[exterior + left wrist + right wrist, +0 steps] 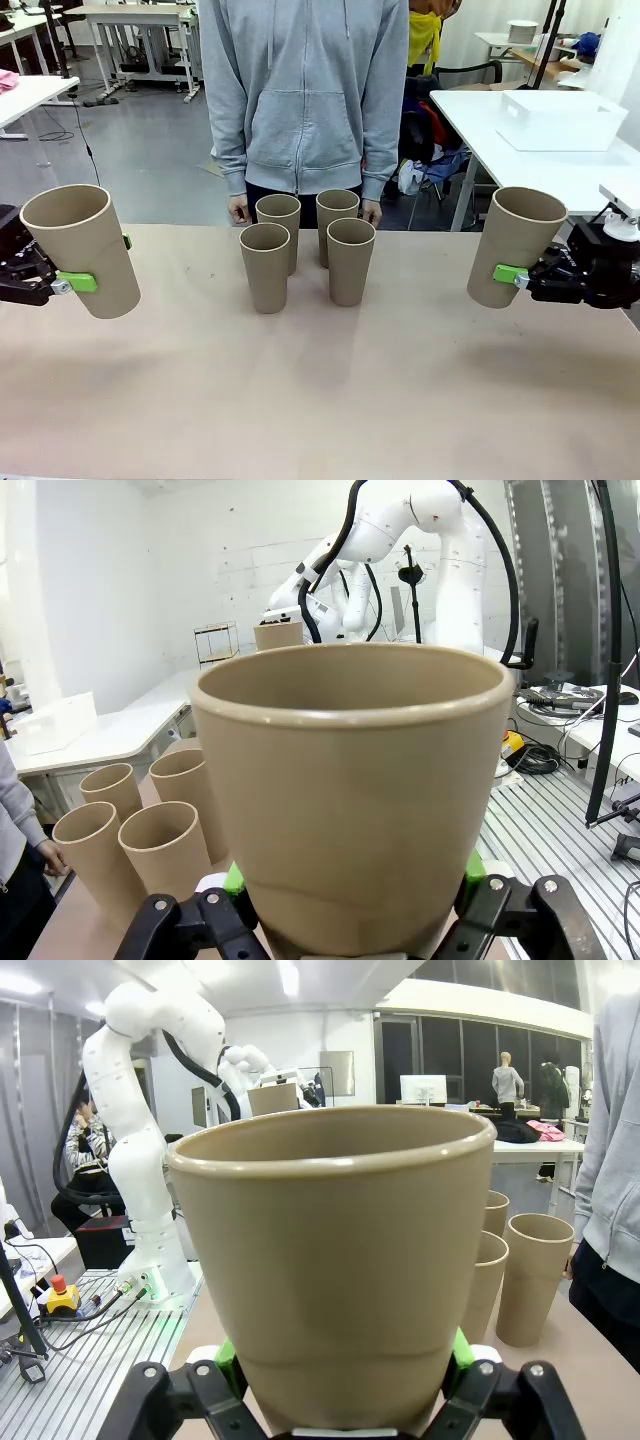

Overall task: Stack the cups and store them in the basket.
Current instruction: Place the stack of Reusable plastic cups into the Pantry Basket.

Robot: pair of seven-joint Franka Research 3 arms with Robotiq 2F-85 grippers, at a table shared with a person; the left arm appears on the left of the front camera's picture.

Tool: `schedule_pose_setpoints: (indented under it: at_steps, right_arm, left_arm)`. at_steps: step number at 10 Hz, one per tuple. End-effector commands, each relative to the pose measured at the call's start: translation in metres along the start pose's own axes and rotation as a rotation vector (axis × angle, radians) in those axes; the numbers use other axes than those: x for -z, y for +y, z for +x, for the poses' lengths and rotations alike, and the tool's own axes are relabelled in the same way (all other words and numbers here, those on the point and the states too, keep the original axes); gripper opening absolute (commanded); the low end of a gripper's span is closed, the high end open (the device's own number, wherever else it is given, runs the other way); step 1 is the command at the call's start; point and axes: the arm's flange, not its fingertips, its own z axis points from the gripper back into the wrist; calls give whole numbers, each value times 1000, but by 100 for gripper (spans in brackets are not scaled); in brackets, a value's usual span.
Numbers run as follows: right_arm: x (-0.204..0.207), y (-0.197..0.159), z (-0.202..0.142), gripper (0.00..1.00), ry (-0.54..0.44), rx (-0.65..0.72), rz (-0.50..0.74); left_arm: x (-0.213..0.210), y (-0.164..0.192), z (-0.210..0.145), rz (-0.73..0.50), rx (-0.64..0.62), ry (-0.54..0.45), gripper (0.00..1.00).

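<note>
Item: six tan tumblers without handles, tapered, wider at the rim.
Left held cup (75, 240): we carry it clear above the left end of the worktop (320, 400). It is tilted, with its rim up and leaning left.
Left gripper (100, 265): jaws clenched across the left held cup's lower wall, with green pads on opposite sides.
Right held cup (520, 235): we carry it above the right end of the worktop, tilted with its rim leaning right, mouth open to the top.
Right gripper (520, 272): jaws clenched on the right held cup, low on its wall.
Standing cups: four stand upright in a tight square at the far middle. They are the near-left cup (265, 265), near-right cup (350, 258), far-left cup (278, 230) and far-right cup (337, 222). We cannot tell whether neighbours touch.
Basket (560, 130): it sits on a separate white table at the far right, well apart from every cup. We cannot tell its contents.
Person: stands at the far edge, hands just behind the far pair.
Handling, as we judge: the cups are light, stiff and thin-walled, and the matte surface gives the pads fair friction. The taper may let the jaws creep toward the narrow base under a hard squeeze.
Where to take hold, as we judge: grip side-on across the wall, leaving the mouth free. A receiving cup suits a low grip. An entering cup wants a grip nearer the rim, so its base can slide fully in.
</note>
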Motion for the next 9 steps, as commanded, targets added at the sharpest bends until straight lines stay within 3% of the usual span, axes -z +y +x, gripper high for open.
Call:
schedule_pose_setpoints:
  at_steps: [1, 9]
  right_arm:
    - [0, 0, 4, 83, -3, -10, -3]
    - [0, 0, 4, 83, -3, -10, -3]
  left_arm:
    - [-2, -1, 3, 5, 7, -2, 85]
    - [-2, -1, 3, 5, 7, -2, 85]
